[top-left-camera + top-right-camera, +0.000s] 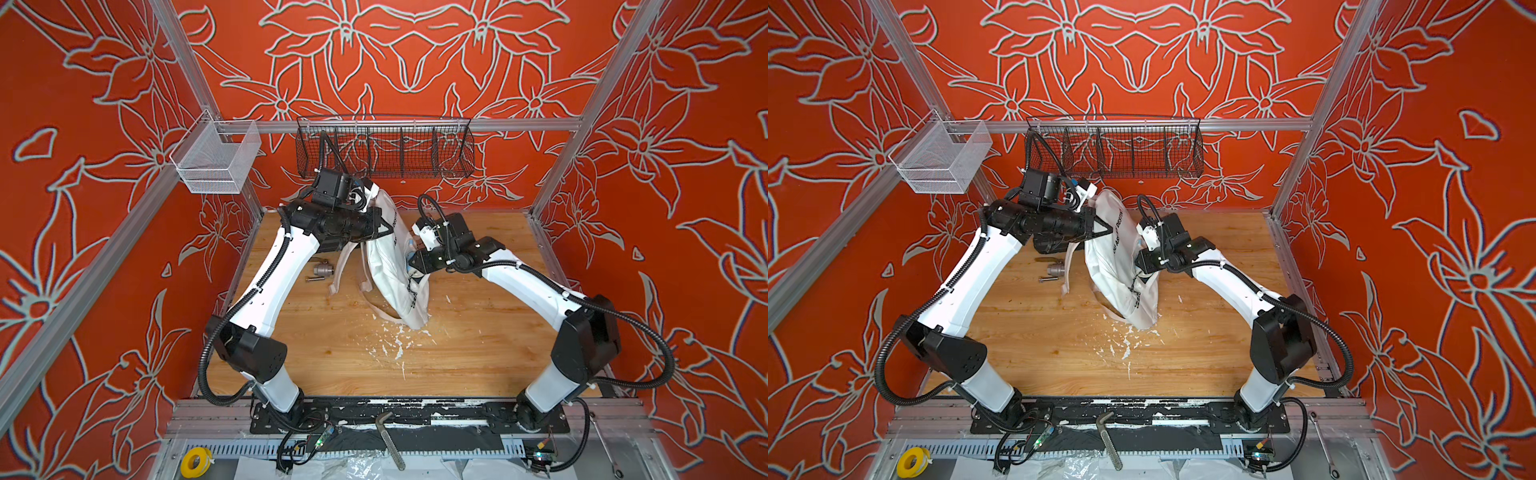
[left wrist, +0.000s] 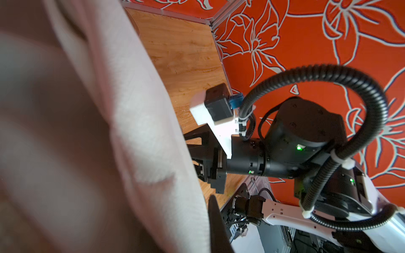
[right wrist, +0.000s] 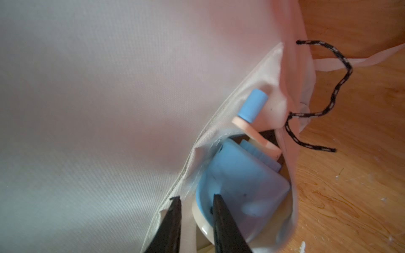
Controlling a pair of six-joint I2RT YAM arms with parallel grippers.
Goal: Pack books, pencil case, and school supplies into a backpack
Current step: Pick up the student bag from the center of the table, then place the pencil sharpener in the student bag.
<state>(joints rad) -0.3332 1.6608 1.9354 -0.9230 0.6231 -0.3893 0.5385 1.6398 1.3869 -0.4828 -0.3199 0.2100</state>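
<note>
Left gripper (image 1: 381, 227): clenched on backpack (image 1: 386, 266) top
Right gripper (image 3: 195, 197): jaws slightly apart, pencil sharpener (image 3: 241, 186) released
Risk: a withdrawing finger could drag it from the pocket (image 3: 289, 142)

A: backpack (image 1: 390, 266) colour?
B: white, black lettering. zip cord (image 3: 324, 114) is black with white flecks.
A: sharpener (image 3: 241, 188)?
B: light blue, white band, blue knob.
A: surroundings?
B: walls (image 1: 415, 62) orange-red with grey-white flower outlines. table (image 1: 478, 353) tan wood grain, white flecks. wire basket (image 1: 386, 153) black, mesh basket (image 1: 216, 162) white.
</note>
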